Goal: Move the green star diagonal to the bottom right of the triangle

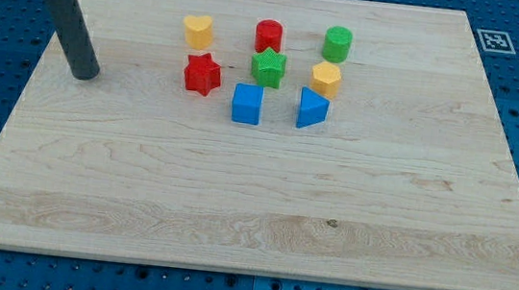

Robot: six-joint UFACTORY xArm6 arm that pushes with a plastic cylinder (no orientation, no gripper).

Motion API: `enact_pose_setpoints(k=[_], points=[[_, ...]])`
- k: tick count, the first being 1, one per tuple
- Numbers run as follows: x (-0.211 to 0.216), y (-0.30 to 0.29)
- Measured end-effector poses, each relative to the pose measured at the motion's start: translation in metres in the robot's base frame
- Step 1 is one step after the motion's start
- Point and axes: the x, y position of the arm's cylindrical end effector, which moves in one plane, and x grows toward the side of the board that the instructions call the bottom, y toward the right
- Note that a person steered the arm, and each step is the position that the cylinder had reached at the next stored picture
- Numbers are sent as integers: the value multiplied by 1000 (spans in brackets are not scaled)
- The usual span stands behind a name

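- Tip (84, 74) sits alone at the view's left, touching no block, nothing pressed against it.
- Green star (269, 68) lies well off to the tip's right and a touch higher, mid-cluster, with the red star (202, 73) between them.
- Blue triangle (311, 108) is just down-right of the green star; yellow hexagon (325, 78) sits above the triangle and the blue cube (246, 103) to its left.
- Board (231, 229) below and right of the triangle looks wide open, so I'd guess the star needs routing around that tight bunch first.
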Motion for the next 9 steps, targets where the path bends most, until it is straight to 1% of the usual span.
enact_pose_setpoints(k=[2, 3, 4, 5, 6, 8, 9], points=[[-2, 0], [-11, 0], [-41, 6], [-62, 32], [-62, 82], [-41, 150], [-40, 183]])
